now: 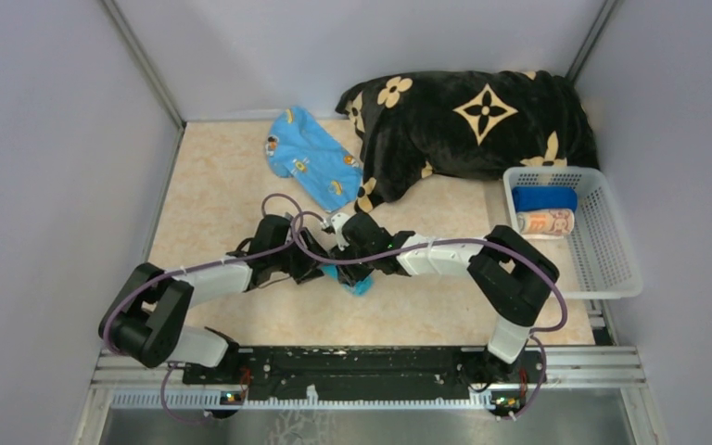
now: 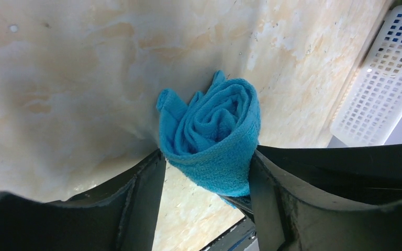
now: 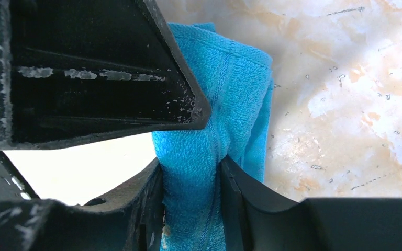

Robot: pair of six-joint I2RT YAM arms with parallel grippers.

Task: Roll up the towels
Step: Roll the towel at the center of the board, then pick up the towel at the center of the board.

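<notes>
The left gripper (image 2: 207,164) presses its fingers against both sides of the turquoise towel (image 2: 214,125), a loose roll (its spiral end faces the wrist camera) down on the tabletop (image 1: 213,204) near the middle. The right gripper (image 3: 191,166) is clamped on the same cloth from the other side. Behind them a light blue printed towel (image 1: 308,159) touches a black flowered blanket (image 1: 482,116). At far right, a white basket (image 1: 612,269) holds a dark blue towel (image 1: 544,198) and a striped roll (image 1: 545,222).
</notes>
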